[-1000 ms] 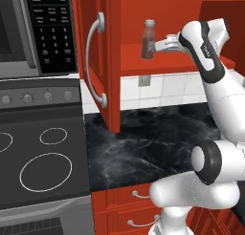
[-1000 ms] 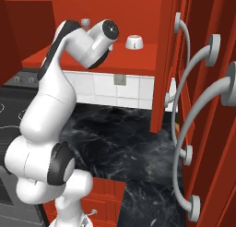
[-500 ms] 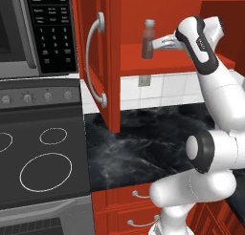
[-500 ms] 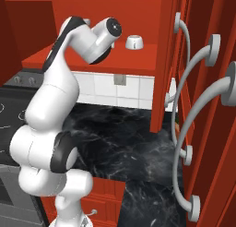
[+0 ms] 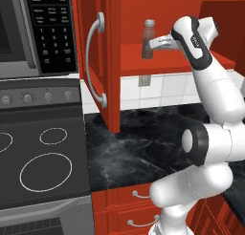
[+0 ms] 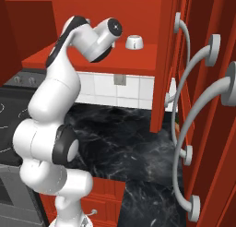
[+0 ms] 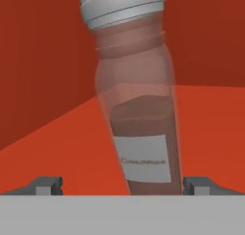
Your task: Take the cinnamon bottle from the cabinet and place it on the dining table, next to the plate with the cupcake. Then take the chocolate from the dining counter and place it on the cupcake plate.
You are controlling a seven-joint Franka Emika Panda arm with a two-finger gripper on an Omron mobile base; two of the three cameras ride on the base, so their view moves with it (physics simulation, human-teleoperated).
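Observation:
The cinnamon bottle [image 5: 149, 39] stands upright on the red shelf of the open cabinet [image 5: 186, 57], near the shelf's left end. It is a slim clear bottle with brown contents and a grey cap. My gripper [image 5: 153, 43] reaches in level from the right, open, with its fingers on either side of the bottle's lower half. In the hand view the bottle [image 7: 141, 129] stands close up between the two spread fingertips [image 7: 47, 184], with my gripper [image 7: 123, 185] not closed on it. The dining table, plate, cupcake and chocolate are out of view.
The cabinet's open door [image 5: 98, 62] with its curved silver handle hangs left of the bottle. A small white cup [image 6: 133, 42] sits further right on the shelf. A black marble counter [image 5: 143, 143], stove [image 5: 43, 157] and microwave [image 5: 33, 28] lie below and left. Handled doors [image 6: 198, 106] stand right.
The hand has eased left along the shelf toward the bottle, so the fingers now flank it. The bottle has not moved and the jaws stay open.

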